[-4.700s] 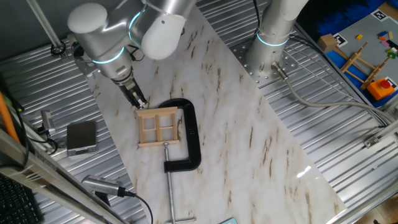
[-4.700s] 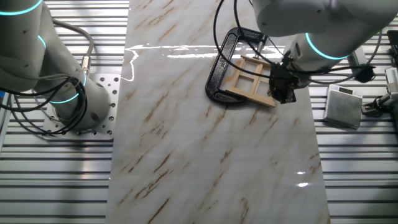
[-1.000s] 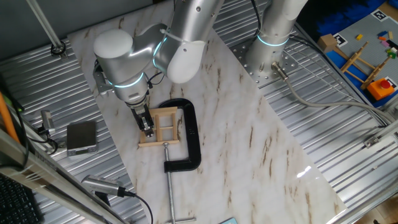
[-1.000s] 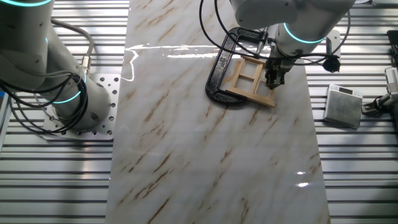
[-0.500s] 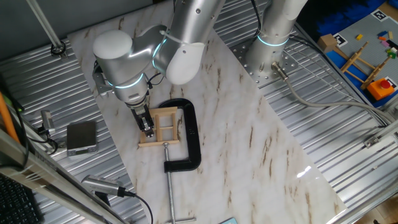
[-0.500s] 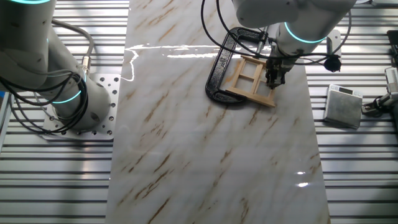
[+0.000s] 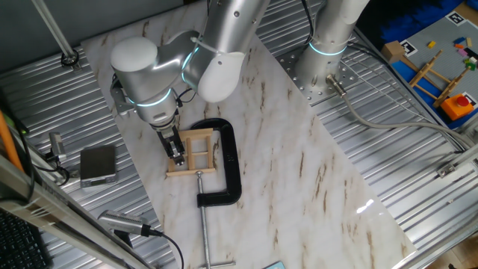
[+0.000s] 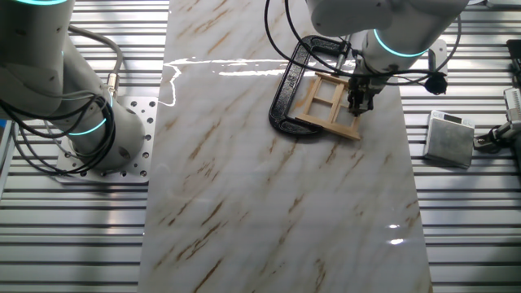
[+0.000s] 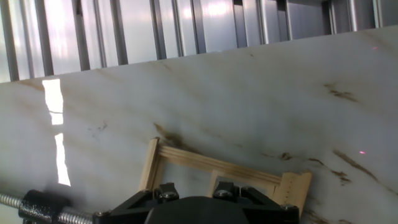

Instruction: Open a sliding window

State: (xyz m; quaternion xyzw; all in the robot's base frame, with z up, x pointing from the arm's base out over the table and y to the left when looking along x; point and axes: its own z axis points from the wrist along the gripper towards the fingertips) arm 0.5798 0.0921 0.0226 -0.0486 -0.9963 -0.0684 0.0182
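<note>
You'll find the sliding window (image 7: 192, 152) lying flat on the marble table (image 7: 299, 164), held inside the black C-clamp (image 7: 228, 161), its slightly longer side running square to the clamp's spine. The gripper (image 7: 177, 155) is down at the frame's outer rail. Both fixed views show the fingers, but not clearly how far they are open; the hand view shows only frame (image 9: 217, 171) and clamp screw (image 9: 37, 205), so I cannot tell their state.

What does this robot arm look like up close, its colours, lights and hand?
The arm is glossy silver-white, built from fat rounded segments, with thin glowing cyan rings at the joints. Black cables loop beside its wrist. The gripper is small and black, with two narrow fingers; the hand view shows screw heads on its black body.
</note>
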